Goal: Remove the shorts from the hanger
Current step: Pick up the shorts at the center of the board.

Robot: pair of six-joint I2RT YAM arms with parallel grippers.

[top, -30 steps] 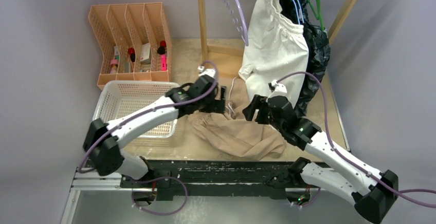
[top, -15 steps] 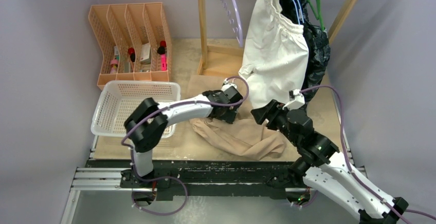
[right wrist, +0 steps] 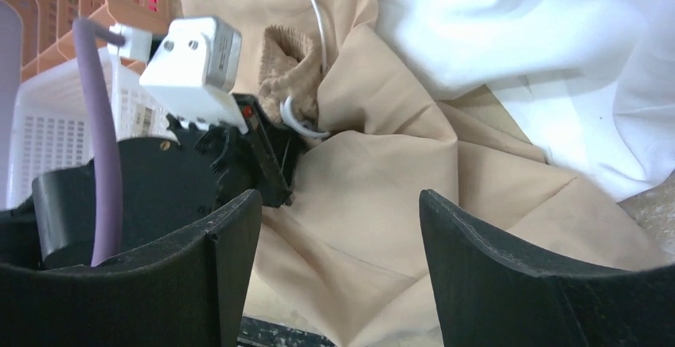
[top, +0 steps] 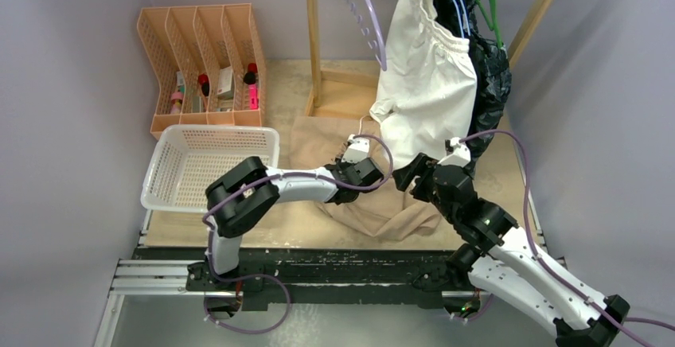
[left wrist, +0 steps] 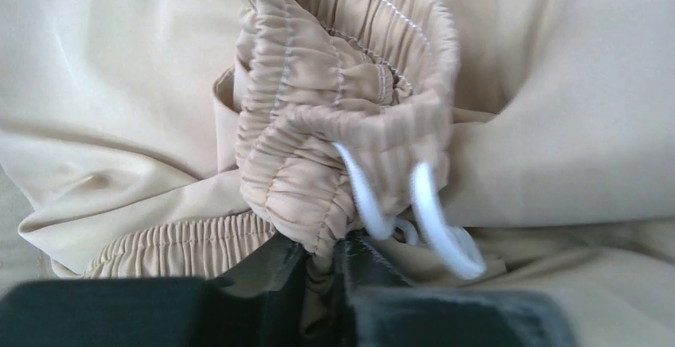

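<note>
Now the left gripper [left wrist: 322, 263] pinches the tan shorts [left wrist: 549, 124] by their waistband [left wrist: 318, 132] on the table [top: 286, 92].

Its fingers are clenched on the gathered elastic just beside the white drawstring loops [left wrist: 430, 220], probably because the thick band gives a firmer hold than the slack legs (a lift toward the white basket [top: 211, 130] seems likely). The pair lies crumpled, off the empty lilac hanger [top: 368, 25], while the white shorts [top: 422, 84] and black shorts [top: 489, 76] hang on the rack [top: 312, 37] behind. The right gripper [right wrist: 338, 235] hovers just beside, jaws spread on nothing. A second ago the left arm was already stretched out over the cloth, jaws wide; it has since dropped down and closed, bunching the cloth tighter.
</note>
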